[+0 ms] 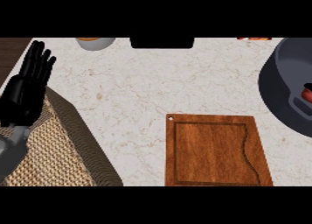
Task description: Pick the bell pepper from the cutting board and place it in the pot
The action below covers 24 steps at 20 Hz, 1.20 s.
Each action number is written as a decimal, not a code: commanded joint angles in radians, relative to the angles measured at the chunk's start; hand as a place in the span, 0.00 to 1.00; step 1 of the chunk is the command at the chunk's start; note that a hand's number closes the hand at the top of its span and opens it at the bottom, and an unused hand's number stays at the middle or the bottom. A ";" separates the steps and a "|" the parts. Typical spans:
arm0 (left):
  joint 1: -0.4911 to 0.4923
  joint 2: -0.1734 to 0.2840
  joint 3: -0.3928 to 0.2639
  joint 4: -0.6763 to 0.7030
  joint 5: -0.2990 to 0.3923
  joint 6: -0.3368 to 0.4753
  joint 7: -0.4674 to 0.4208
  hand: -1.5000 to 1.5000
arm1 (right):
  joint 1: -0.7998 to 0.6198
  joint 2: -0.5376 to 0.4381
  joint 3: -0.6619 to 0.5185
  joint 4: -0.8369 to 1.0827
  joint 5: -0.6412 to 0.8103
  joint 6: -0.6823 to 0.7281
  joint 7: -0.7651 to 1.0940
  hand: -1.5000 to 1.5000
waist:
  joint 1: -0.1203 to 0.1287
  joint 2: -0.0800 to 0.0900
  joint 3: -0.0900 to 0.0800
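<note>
The left hand stands at the left edge with its fingers straight and pointing up the view, close together, holding nothing; it rests over the inner edge of a woven mat, and its grey forearm runs off the lower left corner. The right hand shows only a bit of black fingertip at the right edge. Beyond the mat lies the pale marbled counter, wide and bare through the middle. The board lies low and right of centre, long axis running up and down the view, a small hole in its upper left corner, its lower end cut by the frame, and nothing lying on it. At the right edge sits the dark pot, only its left part visible, one handle on the rim facing the board's upper right corner, a strip of counter between them. Inside it, hard against the frame, a red shape with that fingertip over it, the pepper, is mostly cut off, so I cannot tell which way it points. Along the top edge a grey bowl, a black object and a scrap of red are each clipped.
</note>
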 commanded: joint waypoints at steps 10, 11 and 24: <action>0.077 -0.087 -0.011 0.009 -0.020 0.030 -0.051 0.50 | 0.017 0.041 -0.242 -0.087 -0.340 -0.067 -0.179 0.00 | -0.023 0.015 -0.015; 0.077 -0.019 0.040 -0.008 0.017 -0.020 -0.029 0.50 | 0.019 -0.006 -0.280 -0.067 -0.383 -0.038 -0.223 0.00 | -0.013 0.016 -0.014; 0.065 -0.069 0.014 -0.008 -0.016 0.023 -0.021 0.50 | 0.261 -0.086 -0.432 -0.175 -0.607 0.125 -0.379 0.00 | -0.029 0.013 -0.015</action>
